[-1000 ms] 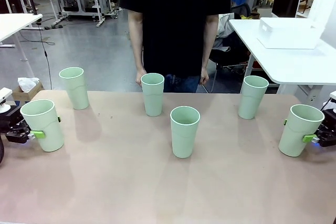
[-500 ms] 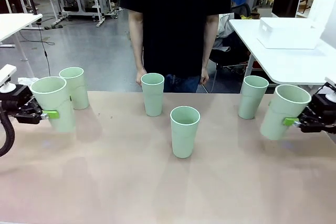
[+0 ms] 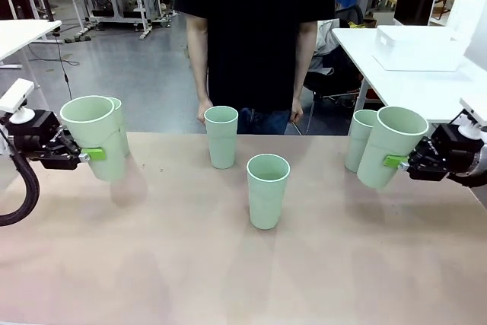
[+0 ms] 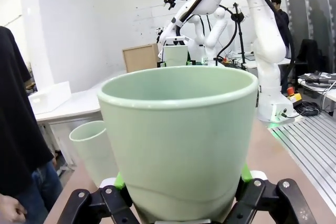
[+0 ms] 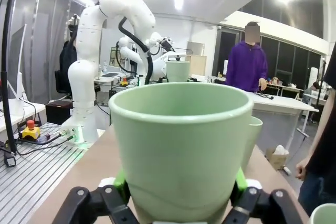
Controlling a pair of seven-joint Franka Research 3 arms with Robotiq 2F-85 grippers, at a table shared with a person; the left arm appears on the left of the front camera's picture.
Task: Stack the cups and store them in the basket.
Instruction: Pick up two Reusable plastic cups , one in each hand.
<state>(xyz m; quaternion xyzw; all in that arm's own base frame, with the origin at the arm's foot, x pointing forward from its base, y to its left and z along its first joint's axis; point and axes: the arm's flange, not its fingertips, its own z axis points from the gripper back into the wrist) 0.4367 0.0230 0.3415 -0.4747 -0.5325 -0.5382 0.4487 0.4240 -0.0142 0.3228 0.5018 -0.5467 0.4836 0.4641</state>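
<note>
Pinkish-beige tabletop in an open lab, with a person in a black shirt standing at the far edge, arms hanging.

Stock: six tall, tapered, pale mint-green plastic cups.
- Two standing near the middle: far centre cup and near centre cup, close together but apart.
- One standing far left, the left rear cup, partly hidden.
- One standing far right, the right rear cup, partly hidden.
- One, the left held cup, clamped low on its wall by the left gripper, jaws closed on it.
- One, the right held cup, clamped the same way by the right gripper, and tilted slightly.

Change: a second ago both held cups sat on the table at its outer edges. Both are now lifted clear and carried up and inward, each hanging just in front of its rear neighbour.

Status: nothing is nested yet. Judged next step: lower each held cup into the rear cup behind it, with rims lined up first.
</note>
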